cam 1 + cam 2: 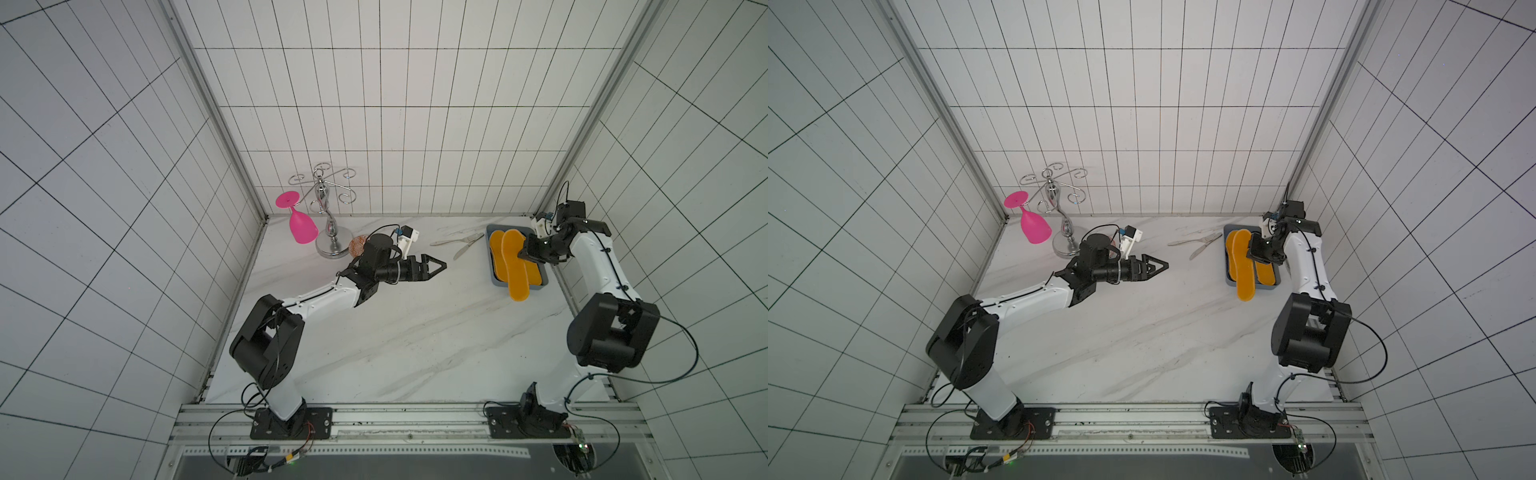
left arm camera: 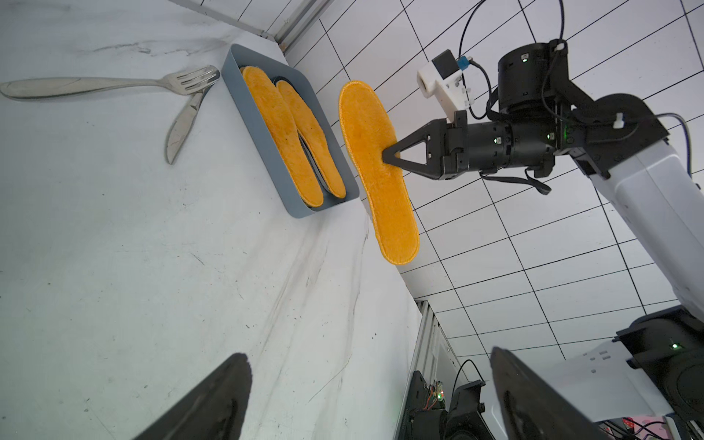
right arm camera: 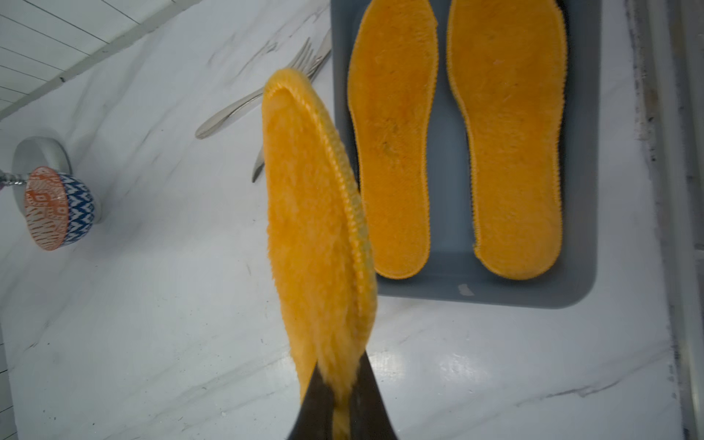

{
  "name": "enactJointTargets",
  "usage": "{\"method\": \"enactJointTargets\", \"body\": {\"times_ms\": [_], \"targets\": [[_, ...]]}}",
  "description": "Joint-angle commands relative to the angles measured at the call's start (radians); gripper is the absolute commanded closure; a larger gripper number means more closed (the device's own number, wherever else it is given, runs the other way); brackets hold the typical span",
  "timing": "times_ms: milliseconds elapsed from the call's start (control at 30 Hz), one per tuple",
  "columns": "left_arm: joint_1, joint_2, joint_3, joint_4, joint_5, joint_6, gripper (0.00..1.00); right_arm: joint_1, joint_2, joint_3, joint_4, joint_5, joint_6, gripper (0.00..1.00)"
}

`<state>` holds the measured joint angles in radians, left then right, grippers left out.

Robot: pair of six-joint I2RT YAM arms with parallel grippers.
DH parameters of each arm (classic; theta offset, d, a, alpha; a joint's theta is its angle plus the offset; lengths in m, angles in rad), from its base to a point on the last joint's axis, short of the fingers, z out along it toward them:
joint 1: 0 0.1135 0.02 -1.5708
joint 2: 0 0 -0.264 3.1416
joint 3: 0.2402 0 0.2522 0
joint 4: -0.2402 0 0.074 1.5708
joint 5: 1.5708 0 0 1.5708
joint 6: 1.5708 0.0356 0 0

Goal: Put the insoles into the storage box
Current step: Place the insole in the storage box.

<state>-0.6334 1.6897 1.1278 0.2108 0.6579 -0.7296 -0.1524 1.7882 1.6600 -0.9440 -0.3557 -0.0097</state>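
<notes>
The blue-grey storage box (image 1: 489, 249) (image 1: 1226, 262) (image 2: 259, 133) (image 3: 457, 293) sits at the back right of the table. Two orange insoles (image 3: 392, 152) (image 3: 510, 133) lie flat and side by side in it, with a dark layer (image 2: 311, 160) showing beneath them. My right gripper (image 1: 524, 254) (image 2: 388, 156) (image 3: 343, 384) is shut on the side edge of a third orange insole (image 1: 513, 270) (image 1: 1241, 270) (image 2: 375, 160) (image 3: 304, 209). It hangs above the box, its near end past the box's front rim. My left gripper (image 1: 444, 265) (image 1: 1166, 264) (image 2: 367, 356) is open and empty over mid-table, well left of the box.
A fork (image 2: 114, 82) and a knife (image 2: 183, 125) lie just left of the box. A patterned bowl (image 3: 57, 207) (image 1: 358, 245) stands by the base of a chrome rack (image 1: 328, 216), from which a pink glass (image 1: 301, 226) hangs at the back left.
</notes>
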Motion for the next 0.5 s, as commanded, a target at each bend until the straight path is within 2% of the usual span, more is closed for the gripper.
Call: {"method": "enactJointTargets", "body": {"times_ms": [0,167,267,333,467], "targets": [[0.0,-0.037,0.012,-0.024,0.0,0.044,0.01,-0.025,0.082,0.099,0.005,0.1,-0.102,1.0],[0.007,-0.053,-0.001,-0.056,-0.003,0.068,0.01,-0.057,0.242,0.244,0.03,0.133,-0.172,1.0],[0.016,-0.065,-0.019,-0.055,0.002,0.067,0.01,-0.096,0.345,0.311,0.084,0.101,-0.199,1.0],[0.021,-0.065,-0.024,-0.05,0.014,0.066,0.01,-0.116,0.423,0.395,0.073,0.02,-0.199,1.0],[0.033,-0.06,-0.025,-0.054,0.018,0.062,0.01,-0.12,0.523,0.518,0.004,0.024,-0.23,1.0]]}}
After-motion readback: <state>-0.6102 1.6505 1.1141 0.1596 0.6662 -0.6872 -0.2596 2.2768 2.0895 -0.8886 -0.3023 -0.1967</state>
